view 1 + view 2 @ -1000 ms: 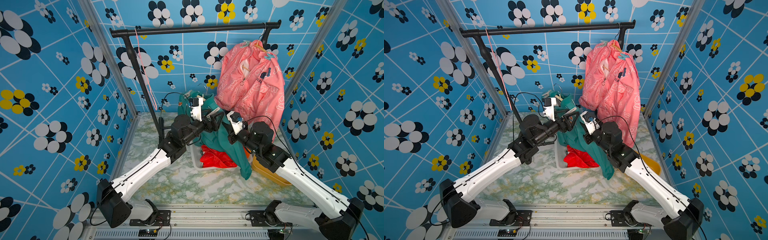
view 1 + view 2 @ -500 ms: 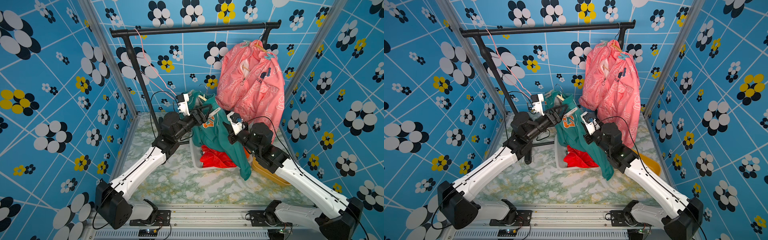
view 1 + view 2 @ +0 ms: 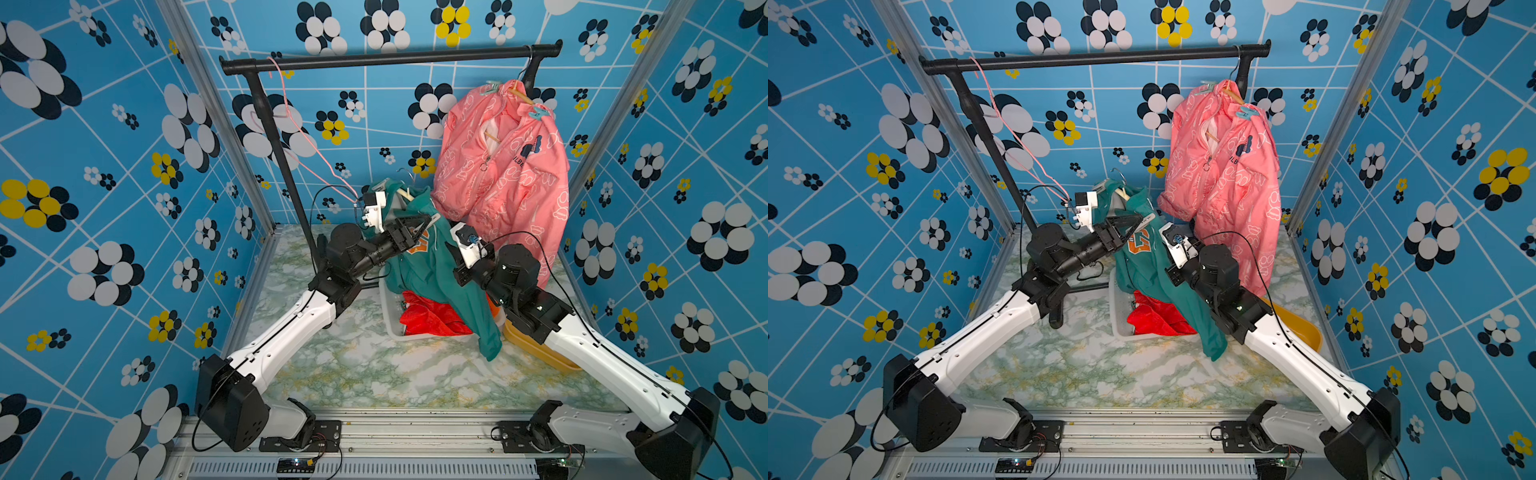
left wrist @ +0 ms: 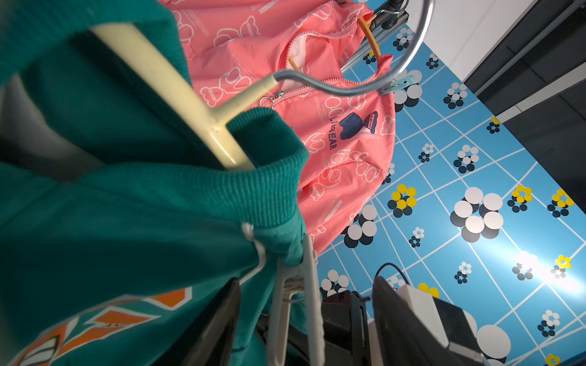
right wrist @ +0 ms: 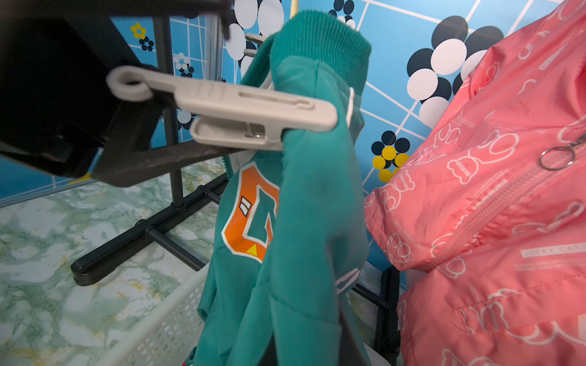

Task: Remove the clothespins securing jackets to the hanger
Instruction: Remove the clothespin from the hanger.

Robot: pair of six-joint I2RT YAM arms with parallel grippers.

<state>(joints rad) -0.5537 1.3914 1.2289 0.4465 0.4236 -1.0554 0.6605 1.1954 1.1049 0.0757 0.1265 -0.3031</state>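
A green jacket [image 3: 424,266] with an orange letter hangs low on a cream hanger [image 4: 177,95]. A whitish clothespin [image 5: 228,111] pins its shoulder. My left gripper [image 4: 304,329] is open and straddles that clothespin [image 4: 298,304], with a gap on each side. My right gripper [image 5: 310,348] is shut on the green jacket's lower cloth and is visible at the jacket's right edge in both top views. A pink jacket [image 3: 507,178] hangs from the rail at the right, with teal clothespins [image 3: 540,111] at its shoulders. A red jacket [image 3: 432,320] lies in the basket.
A black clothes rail [image 3: 390,58] spans the back, and its foot bars cross the marble floor. A bare pink wire hanger [image 3: 299,137] dangles at its left end. A white basket [image 3: 388,320] stands under the green jacket, and a yellow bin [image 3: 536,349] lies beneath the right arm.
My left arm has shifted a little to the left and settled around the whitish clothespin, its jaws narrowing. The orange letter has come into view. My right arm has held still.
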